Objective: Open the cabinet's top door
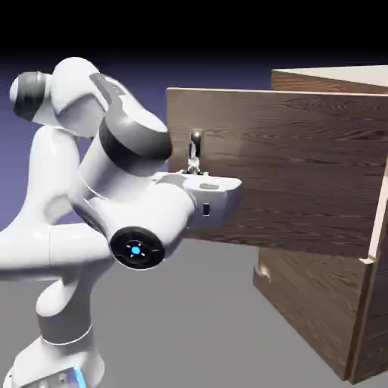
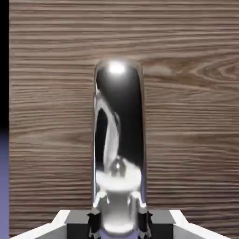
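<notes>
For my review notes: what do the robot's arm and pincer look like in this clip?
The arm is glossy white, built of rounded segments with dark grey bands at the joints. One joint cap is black with a small glowing blue light at its centre. The hand is a white block. The pincer has two small grey finger tips with dark parts beside them on a white body. No cables or lettering show.

I work in a rendered simulation: flat blue-violet backdrop (image 1: pixel 227 79) fading to black, a bare grey floor (image 1: pixel 197 326), one wood-grain cabinet (image 1: pixel 326 303), nothing domestic
</notes>
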Motion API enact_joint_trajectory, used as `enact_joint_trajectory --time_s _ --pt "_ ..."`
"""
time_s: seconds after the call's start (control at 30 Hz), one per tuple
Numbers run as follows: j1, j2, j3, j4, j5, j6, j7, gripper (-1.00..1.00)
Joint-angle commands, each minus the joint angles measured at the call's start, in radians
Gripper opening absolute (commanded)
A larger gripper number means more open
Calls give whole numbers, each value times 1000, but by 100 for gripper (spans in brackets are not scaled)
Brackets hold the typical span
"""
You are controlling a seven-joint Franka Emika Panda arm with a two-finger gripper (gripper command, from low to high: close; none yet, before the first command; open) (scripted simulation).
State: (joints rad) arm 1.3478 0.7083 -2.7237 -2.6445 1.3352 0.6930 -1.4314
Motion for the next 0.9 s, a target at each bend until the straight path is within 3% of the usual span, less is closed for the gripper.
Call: enact_joint_trajectory --time_s 0.0,0.4,0.87 --pt "-5 -36 2 27 -30 -3 -21 -100" --pt "-16 -471 42 393 -349 -33 -173 -100" --pt "49 -924 102 870 -573 -123 -133 -100"
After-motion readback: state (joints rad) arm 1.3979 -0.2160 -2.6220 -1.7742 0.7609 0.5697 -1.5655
